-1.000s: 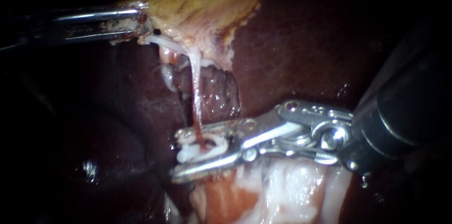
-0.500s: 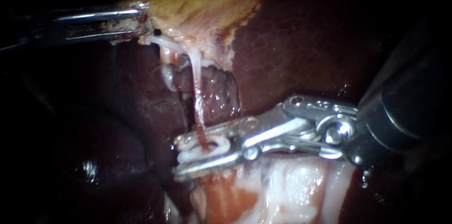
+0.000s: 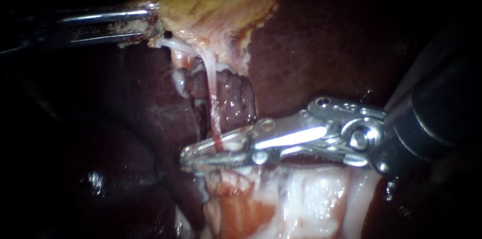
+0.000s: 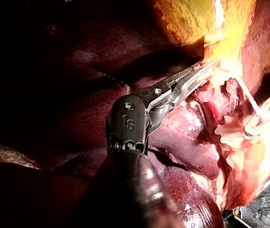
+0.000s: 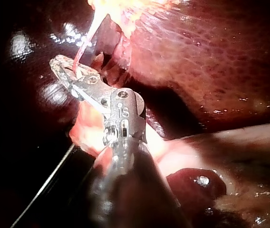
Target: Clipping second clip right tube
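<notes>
Seemingly near done — the right instrument (image 3: 201,152) clamps its jaws on the tube (image 3: 213,93); only release and withdrawal look left, while the left instrument (image 3: 150,23) grips the gallbladder (image 3: 211,13).

We find no label, brand, number or sign to report except the 'is' brand logo. The only marks are small stamps on our left instrument (image 4: 205,69) and right instrument (image 5: 62,67), behind the jaws.

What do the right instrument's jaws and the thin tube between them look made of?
The right instrument looks like bare polished metal, probably steel: silvery, sharp bright glints. The tube looks like soft wet tissue: whitish, translucent, reddish toward the jaws, glossy and drawn taut.
</notes>
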Action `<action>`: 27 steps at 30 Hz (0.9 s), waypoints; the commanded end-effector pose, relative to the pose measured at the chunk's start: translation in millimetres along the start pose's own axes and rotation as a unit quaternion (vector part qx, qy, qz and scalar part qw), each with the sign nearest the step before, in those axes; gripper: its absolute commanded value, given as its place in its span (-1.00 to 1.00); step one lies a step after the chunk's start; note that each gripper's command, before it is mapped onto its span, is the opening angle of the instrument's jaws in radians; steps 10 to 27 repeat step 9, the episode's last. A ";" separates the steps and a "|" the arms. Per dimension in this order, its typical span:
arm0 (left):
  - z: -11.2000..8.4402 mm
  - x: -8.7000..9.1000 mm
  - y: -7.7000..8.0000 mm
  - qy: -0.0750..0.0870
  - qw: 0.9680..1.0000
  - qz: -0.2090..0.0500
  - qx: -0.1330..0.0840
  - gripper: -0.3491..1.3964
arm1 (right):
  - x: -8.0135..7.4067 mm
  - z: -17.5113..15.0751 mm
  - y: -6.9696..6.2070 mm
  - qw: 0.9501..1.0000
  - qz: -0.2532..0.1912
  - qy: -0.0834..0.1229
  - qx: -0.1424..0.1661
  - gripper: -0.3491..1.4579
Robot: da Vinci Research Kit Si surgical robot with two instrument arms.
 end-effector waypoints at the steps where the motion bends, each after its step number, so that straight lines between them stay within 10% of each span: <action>1: 0.0 0.0 0.0 0.000 1.000 0.000 0.000 -1.00 | 0.0 0.0 0.0 1.000 0.000 0.000 0.000 -1.00; 27: 0.0 0.0 -0.1 0.000 1.000 0.000 0.000 -1.00 | -0.1 0.0 0.2 1.000 -0.001 0.000 0.000 -1.00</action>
